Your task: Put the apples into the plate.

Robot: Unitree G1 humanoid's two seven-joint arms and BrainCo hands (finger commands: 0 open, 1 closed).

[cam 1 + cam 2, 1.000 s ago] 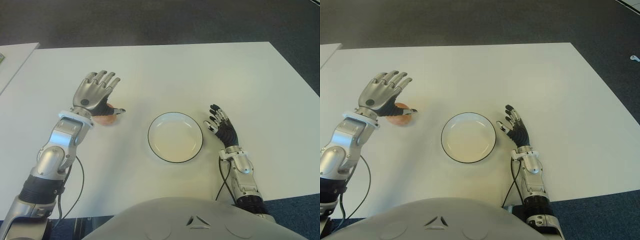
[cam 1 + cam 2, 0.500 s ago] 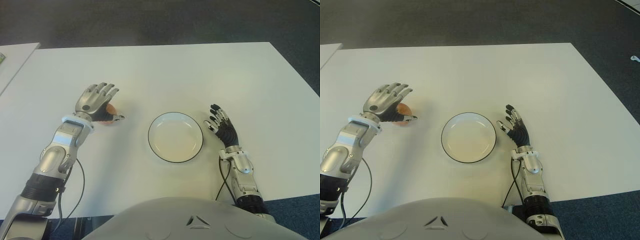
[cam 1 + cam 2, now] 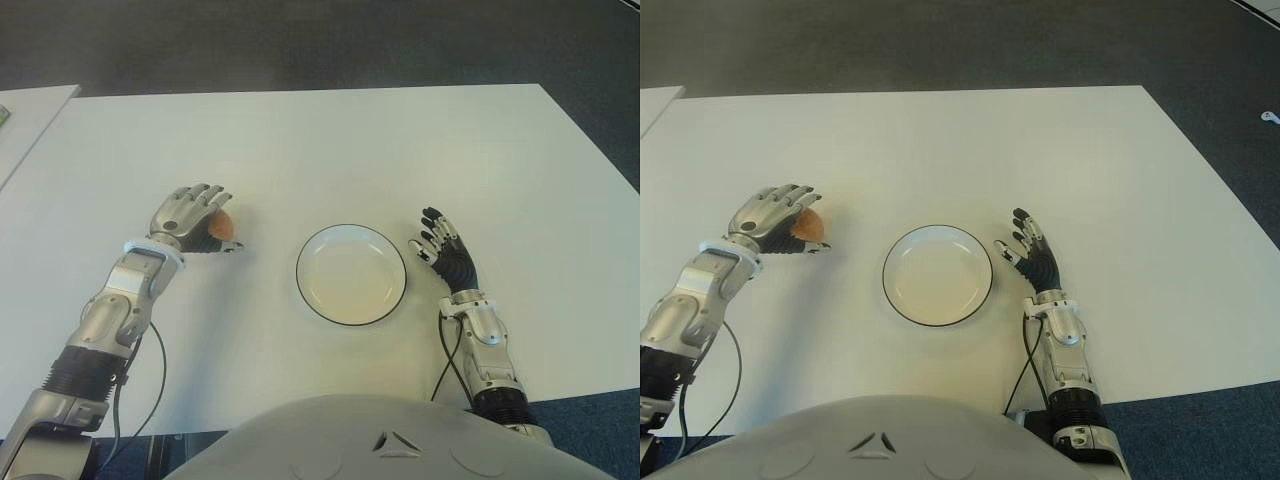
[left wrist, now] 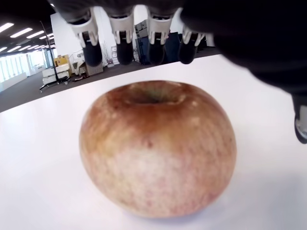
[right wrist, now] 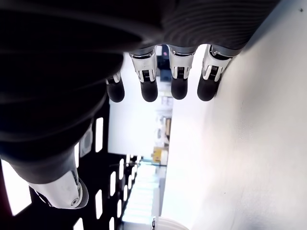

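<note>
Left hand (image 3: pixel 188 217) cupped over the apple (image 3: pixel 221 226), fingers (image 4: pixel 123 45) arched above it, not touching yet. Apple sitting on the table (image 3: pixel 330 150), well left of the plate (image 3: pixel 351 273). Right hand (image 3: pixel 443 253) just right of the plate, fingers loosely spread, holding nothing.

One apple (image 4: pixel 157 151), reddish brown fading to a pale, speckled pink lower down, sits upright on the white table with its stem dimple facing up. It lies well to the left of the plate (image 3: pixel 351 274), a round white dish with a thin dark rim, which is empty.
</note>
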